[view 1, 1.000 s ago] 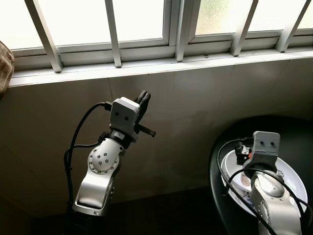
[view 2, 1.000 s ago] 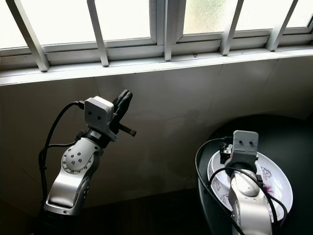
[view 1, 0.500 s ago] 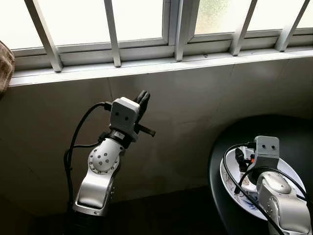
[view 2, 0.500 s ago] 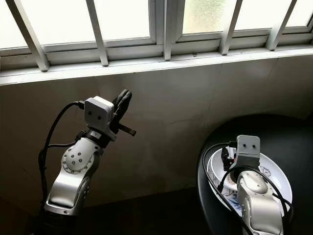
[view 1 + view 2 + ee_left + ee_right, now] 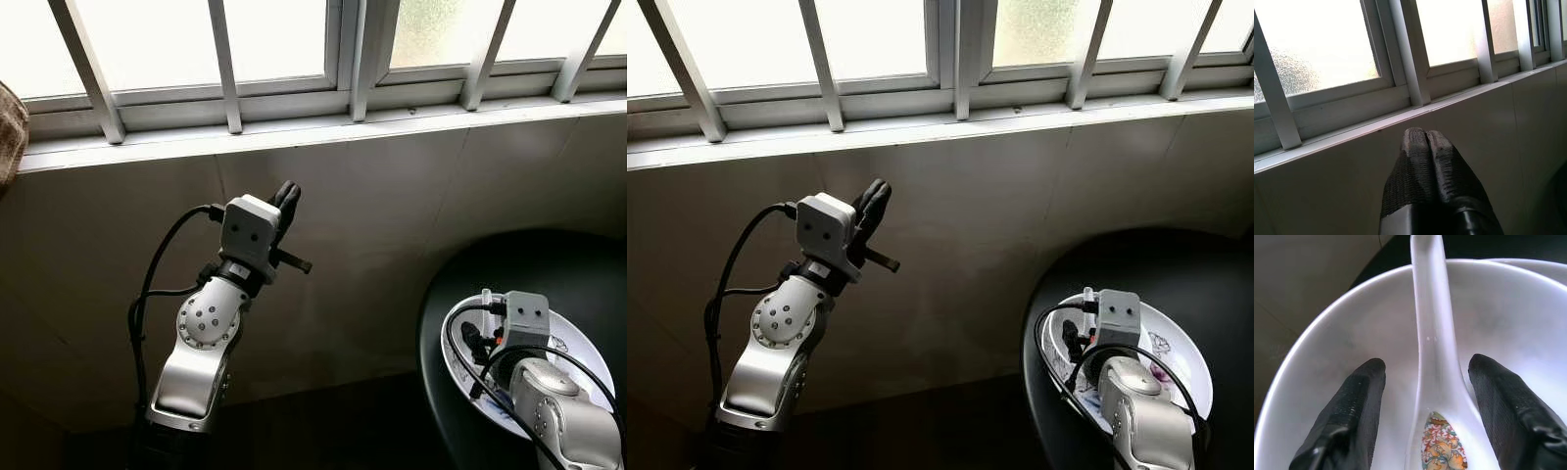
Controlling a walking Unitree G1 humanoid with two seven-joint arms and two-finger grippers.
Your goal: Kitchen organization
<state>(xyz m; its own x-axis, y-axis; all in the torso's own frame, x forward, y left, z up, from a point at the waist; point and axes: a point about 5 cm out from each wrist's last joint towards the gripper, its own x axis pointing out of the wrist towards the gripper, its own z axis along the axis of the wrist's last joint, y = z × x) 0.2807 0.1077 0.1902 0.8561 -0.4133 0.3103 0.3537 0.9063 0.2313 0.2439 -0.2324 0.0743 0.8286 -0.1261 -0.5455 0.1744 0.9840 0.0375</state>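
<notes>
The round black table (image 5: pixel 460 294) carried a white bowl (image 5: pixel 1327 333) holding a ceramic soup spoon (image 5: pixel 1432 347). The right gripper (image 5: pixel 1425 377) straddled the spoon handle, fingers apart. Glazed ceramic was judged rigid, slippery and fragile; grip mid-handle. The left gripper (image 5: pixel 1425 139) was raised toward the window, fingers together.

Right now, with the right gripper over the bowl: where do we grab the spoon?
Grip the spoon on its narrow handle, just above the patterned scoop, coming in at a slant as the right gripper already is. The handle runs between the open fingers, leaning on the white bowl rim, so closing across it should probably hold.
</notes>
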